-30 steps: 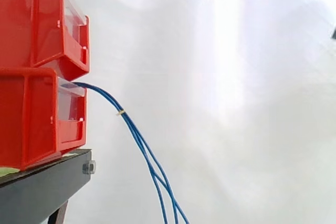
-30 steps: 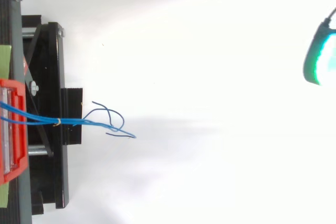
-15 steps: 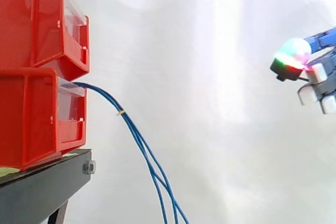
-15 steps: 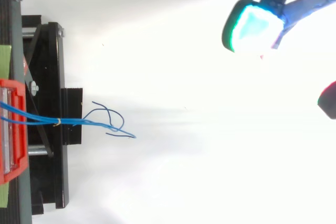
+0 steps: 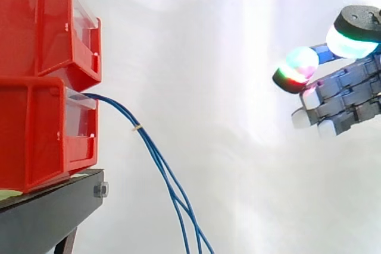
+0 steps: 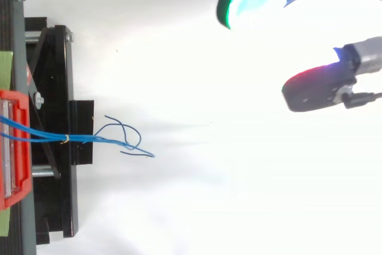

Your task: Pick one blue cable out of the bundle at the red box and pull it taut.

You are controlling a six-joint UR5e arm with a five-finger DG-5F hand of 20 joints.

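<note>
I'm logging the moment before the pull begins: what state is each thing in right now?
hand: open, fingers spread, holding nothing, well to the right of the cables.
blue cables: slack, hanging down from the lower bin, tied together by a small band, untouched.
lower red bin: on the black stand, cables coming out of its front.
upper red bin: stacked on the lower one.

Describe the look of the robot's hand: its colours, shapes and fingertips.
The hand has blue-grey, blocky, segmented fingers. Their tips are thick rounded pads in black housings, glowing green, cyan and red; the lower ones look white.
</note>
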